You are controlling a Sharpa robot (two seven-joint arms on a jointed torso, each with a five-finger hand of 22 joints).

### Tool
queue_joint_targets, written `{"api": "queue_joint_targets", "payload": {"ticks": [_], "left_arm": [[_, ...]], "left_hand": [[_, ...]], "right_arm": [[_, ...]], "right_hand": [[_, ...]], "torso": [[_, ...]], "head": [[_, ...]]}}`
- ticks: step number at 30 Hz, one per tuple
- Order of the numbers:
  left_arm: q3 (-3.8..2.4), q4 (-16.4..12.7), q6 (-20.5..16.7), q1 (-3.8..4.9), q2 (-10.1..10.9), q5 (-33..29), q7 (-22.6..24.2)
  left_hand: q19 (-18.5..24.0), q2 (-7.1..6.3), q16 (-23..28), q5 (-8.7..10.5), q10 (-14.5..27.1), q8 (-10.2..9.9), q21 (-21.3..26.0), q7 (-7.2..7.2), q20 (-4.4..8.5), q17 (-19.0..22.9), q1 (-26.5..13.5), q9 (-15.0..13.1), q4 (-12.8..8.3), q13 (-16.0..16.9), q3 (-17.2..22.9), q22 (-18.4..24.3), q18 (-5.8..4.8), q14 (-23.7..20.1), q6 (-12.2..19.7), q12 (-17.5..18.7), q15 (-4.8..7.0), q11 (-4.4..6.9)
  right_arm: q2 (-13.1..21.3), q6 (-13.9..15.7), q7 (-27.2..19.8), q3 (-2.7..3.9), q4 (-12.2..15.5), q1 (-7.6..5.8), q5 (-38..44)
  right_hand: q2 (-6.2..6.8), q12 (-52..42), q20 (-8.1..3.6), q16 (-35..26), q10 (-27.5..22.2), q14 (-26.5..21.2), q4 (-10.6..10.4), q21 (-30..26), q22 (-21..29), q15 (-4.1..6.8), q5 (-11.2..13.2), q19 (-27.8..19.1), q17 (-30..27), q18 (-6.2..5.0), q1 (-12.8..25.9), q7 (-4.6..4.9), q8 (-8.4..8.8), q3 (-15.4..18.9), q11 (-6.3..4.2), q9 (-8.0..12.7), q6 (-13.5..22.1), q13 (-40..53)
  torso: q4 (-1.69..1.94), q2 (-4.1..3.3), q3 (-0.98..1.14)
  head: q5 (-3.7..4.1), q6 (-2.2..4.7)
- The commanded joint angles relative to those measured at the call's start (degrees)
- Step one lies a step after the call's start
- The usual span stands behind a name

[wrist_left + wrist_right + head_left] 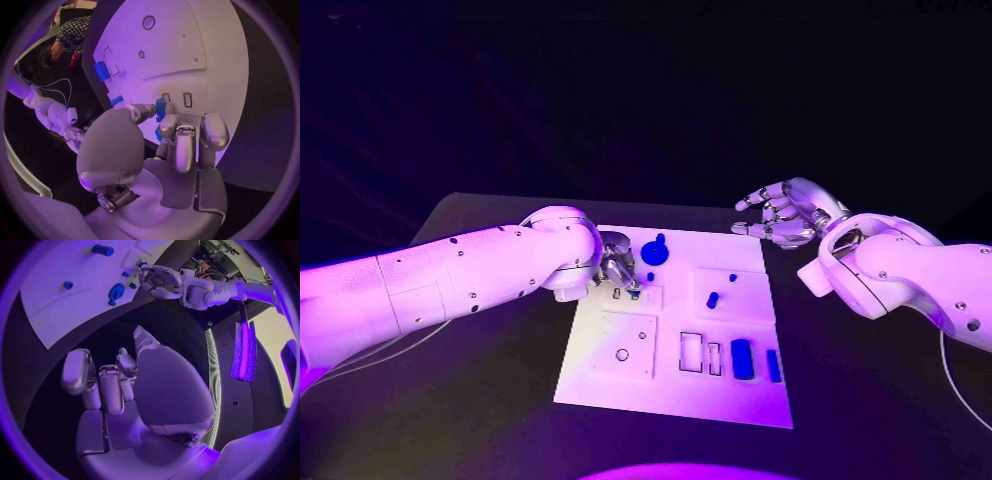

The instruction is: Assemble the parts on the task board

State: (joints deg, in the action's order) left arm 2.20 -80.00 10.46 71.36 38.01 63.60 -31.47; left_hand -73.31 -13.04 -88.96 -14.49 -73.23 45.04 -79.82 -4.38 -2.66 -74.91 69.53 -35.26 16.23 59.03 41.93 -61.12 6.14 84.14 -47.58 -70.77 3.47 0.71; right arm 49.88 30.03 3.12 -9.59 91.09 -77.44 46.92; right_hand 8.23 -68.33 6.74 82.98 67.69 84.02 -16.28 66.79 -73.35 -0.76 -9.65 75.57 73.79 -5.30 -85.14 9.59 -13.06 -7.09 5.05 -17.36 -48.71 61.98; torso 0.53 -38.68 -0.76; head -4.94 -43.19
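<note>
Head view: we see the flat white task board (672, 385) on the matte black table (473, 400). Left hand (619, 272) hovers over its upper left area. Left wrist view: metallic fingers (167, 125) pinch a small blue part (160, 107) above the board. Right wrist view: right hand (119, 385) hovers off-board, fingers loosely curled, holding nothing.

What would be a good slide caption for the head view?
Left hand pinches a small blue part over the white task board; right hand hovers open.
</note>
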Motion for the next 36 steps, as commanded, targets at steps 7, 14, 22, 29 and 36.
{"api": "queue_joint_targets", "payload": {"ticks": [7,14,22,29,36], "left_arm": [[0.12,0.26,1.67,-0.17,-0.28,0.62,-0.81],[0.15,0.38,2.00,-0.31,-0.45,0.85,-1.17],[0.16,0.53,2.18,-0.35,-0.50,1.03,-1.44],[0.18,0.54,2.21,-0.39,-0.57,1.23,-1.79],[0.22,0.49,2.90,-0.40,-0.47,1.75,-1.92]], "left_hand": [[-0.28,0.08,-0.30,-0.36,-0.39,0.19,-0.26,0.97,0.05,-13.31,-0.45,-7.01,-10.30,-0.04,10.74,-0.06,-0.53,5.26,-1.58,-0.25,0.44,0.06],[-0.30,0.10,-0.26,-0.36,-0.35,0.20,-0.28,0.97,0.06,-13.22,-0.54,-7.02,-10.29,-0.16,10.81,-0.10,-0.54,5.23,-1.60,-0.17,0.45,0.07],[-0.34,0.13,-0.24,-0.35,-0.31,0.20,-0.30,0.98,0.07,-13.17,-0.63,-7.04,-10.29,-0.27,10.90,-0.16,-0.55,5.22,-1.61,-0.11,0.45,0.07],[-0.38,0.15,-0.22,-0.30,-0.28,0.19,-0.32,0.98,0.08,-13.12,-0.75,-7.07,-10.29,-0.34,11.01,-0.22,-0.56,5.20,-1.60,-0.05,0.46,0.07],[-0.36,0.16,-0.20,-0.27,-0.23,0.19,-0.32,0.98,0.09,-13.07,-0.82,-7.08,-10.29,-0.46,11.06,-0.19,-0.55,5.19,-1.59,0.03,0.47,0.07]], "right_arm": [[-0.41,2.92,-5.57,-0.06,-0.86,0.07,-5.12],[-0.74,2.41,-7.78,-0.15,-1.29,0.20,-8.20],[-0.78,2.30,-9.05,-0.18,-1.35,0.31,-9.22],[-0.79,2.31,-9.54,-0.19,-1.29,0.34,-9.81],[-0.79,2.09,-9.52,-0.19,-1.33,0.40,-10.08]], "right_hand": [[1.41,23.95,-0.01,-31.64,-11.74,-12.91,-0.09,-32.77,21.68,0.20,0.01,-16.23,-37.16,-5.14,0.49,0.07,-2.09,-4.63,-0.26,-0.60,0.22,-25.53],[3.09,35.83,1.73,-52.45,-10.89,-14.44,0.07,-45.06,31.97,-1.55,0.08,-17.83,-43.90,-5.00,1.85,1.21,-3.43,-10.82,1.16,-1.08,1.39,-38.49],[4.24,42.11,3.48,-62.43,-10.15,-16.02,0.83,-51.46,37.61,-3.13,0.16,-19.74,-46.93,-5.01,3.11,2.21,-4.02,-14.41,2.39,-0.97,2.02,-46.77],[4.70,44.79,5.06,-67.13,-10.16,-17.03,1.90,-57.36,43.32,-4.25,0.20,-22.08,-48.62,-5.21,4.17,2.90,-4.27,-16.00,3.24,-0.69,2.77,-51.36],[4.73,45.07,5.23,-67.95,-10.03,-16.91,2.28,-58.46,44.74,-4.37,0.21,-21.89,-48.85,-5.22,4.52,2.98,-4.39,-16.30,3.33,-0.61,2.92,-52.33]], "torso": [[0.03,0.01,-0.01],[-0.03,0.00,-0.03],[0.01,0.05,-0.02],[-0.01,0.01,-0.01],[0.02,0.04,-0.03]], "head": [[-0.16,-0.16],[-0.21,-0.23],[-0.09,-0.27],[-0.06,-0.25],[-0.10,-0.22]]}}
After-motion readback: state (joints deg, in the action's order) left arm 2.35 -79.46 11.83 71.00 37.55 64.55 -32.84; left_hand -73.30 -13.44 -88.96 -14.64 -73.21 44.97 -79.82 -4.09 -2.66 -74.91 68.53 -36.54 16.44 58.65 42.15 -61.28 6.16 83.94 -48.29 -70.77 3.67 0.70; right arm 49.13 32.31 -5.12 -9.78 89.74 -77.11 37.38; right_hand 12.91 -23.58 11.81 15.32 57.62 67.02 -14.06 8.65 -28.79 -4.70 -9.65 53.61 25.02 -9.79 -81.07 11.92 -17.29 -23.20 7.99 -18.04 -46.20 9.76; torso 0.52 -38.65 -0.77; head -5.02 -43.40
